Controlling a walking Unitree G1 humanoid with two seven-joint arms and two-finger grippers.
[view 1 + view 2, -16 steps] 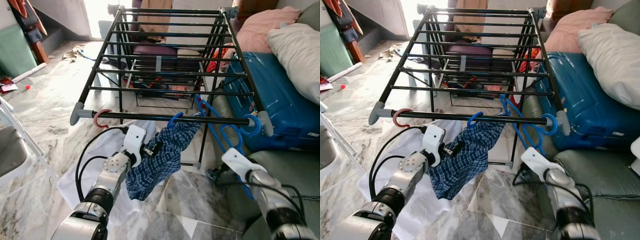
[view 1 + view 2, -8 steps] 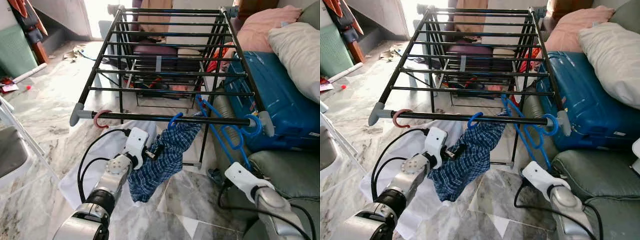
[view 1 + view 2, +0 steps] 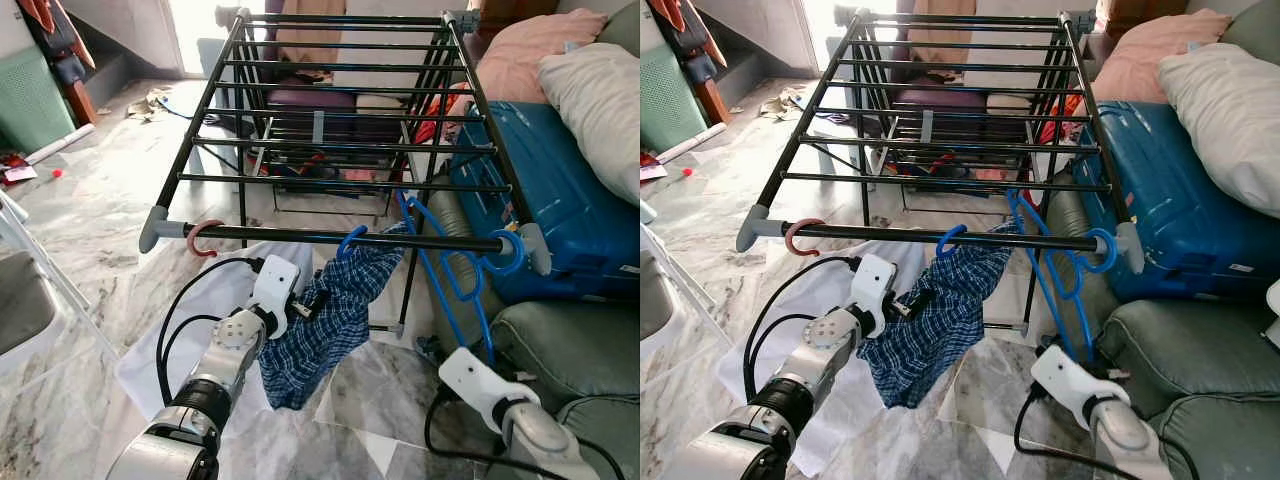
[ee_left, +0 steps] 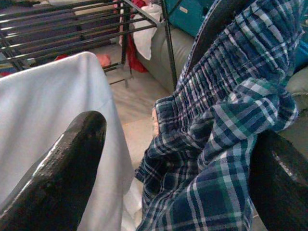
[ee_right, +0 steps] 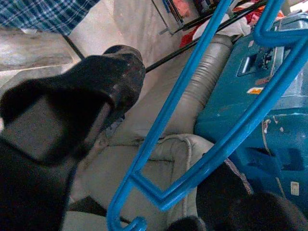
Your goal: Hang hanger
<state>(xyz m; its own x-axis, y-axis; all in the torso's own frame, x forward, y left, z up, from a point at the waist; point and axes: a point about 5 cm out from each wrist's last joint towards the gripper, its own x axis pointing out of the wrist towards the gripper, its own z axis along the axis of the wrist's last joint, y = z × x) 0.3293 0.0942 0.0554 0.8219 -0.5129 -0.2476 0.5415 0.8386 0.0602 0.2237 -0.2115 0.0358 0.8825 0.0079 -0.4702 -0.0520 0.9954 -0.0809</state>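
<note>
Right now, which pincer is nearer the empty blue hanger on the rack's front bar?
Right. The right pincer sits just below the blue hanger, fingers either side of its lower corner. The left pincer is off at the plaid garment.

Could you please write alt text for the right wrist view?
A blue hanger runs between the right gripper's open black fingers, untouched. Behind it lie a grey sofa cushion and a blue suitcase.
</note>
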